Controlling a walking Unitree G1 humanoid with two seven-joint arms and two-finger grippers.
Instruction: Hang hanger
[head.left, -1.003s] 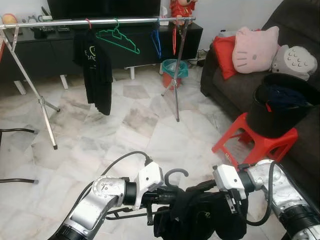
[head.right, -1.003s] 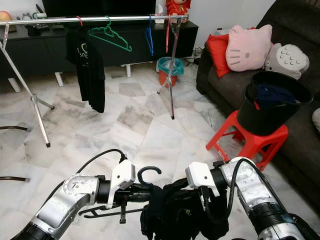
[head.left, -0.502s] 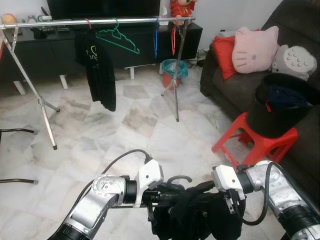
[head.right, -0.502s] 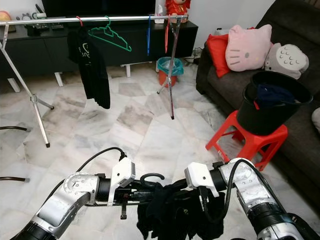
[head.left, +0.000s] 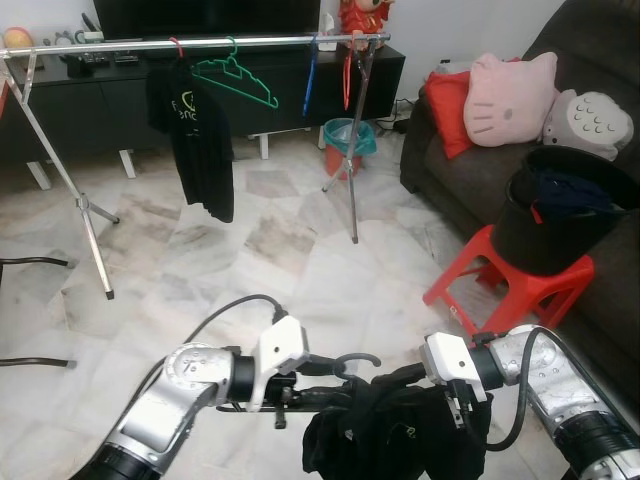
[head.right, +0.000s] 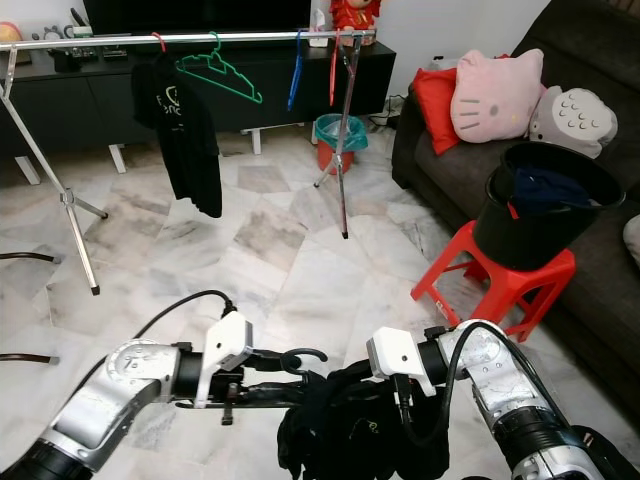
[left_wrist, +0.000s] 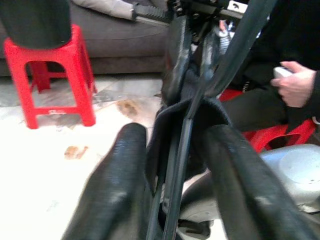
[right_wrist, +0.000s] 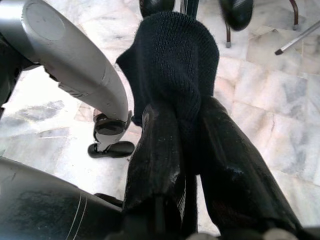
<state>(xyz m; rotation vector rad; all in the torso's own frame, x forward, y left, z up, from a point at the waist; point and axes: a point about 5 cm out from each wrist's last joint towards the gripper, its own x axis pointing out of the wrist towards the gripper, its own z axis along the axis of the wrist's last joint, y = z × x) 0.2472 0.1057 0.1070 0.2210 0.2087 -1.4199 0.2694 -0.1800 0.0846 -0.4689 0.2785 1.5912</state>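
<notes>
Black hanger (head.left: 340, 385) held low between both arms, hook curled upward near the left gripper (head.left: 318, 388), dark garment (head.left: 395, 440) draped over it and drooping toward the floor. Left gripper fingers (left_wrist: 120, 190) open around the hanger's thin bars, garment fabric bunched between them in the left wrist view. Right gripper (right_wrist: 186, 150) clamped on a fold of the same garment, knitted cloth protruding past the fingertips in the right wrist view. Both silver arms bent inward, grippers near each other over pale marble floor (head.left: 290, 260).

Metal clothes rail (head.left: 200, 42) across the far side of the room, well apart from the grippers, on splayed tripod legs. Hung on rail: black T-shirt (head.left: 195, 135) on a red hook, empty green hanger (head.left: 238, 80) beside it, blue hanger (head.left: 311, 78) and red hanger (head.left: 347, 80) near the right-hand support pole. Teal bin (head.left: 348, 140) on the floor behind that pole. Low dark cabinet (head.left: 110, 100) behind the rail.

Red plastic stool (head.left: 505, 285) to the right, carrying a black bucket (head.left: 555, 215) with dark laundry inside. Dark sofa (head.left: 470, 170) behind the stool, holding a red cushion (head.left: 450, 105), a pink cat-face cushion (head.left: 510, 95) and a grey paw-shaped cushion (head.left: 590, 120). Person's hand (left_wrist: 296, 84) holding a small pale object, seen in the left wrist view past the hanger.
</notes>
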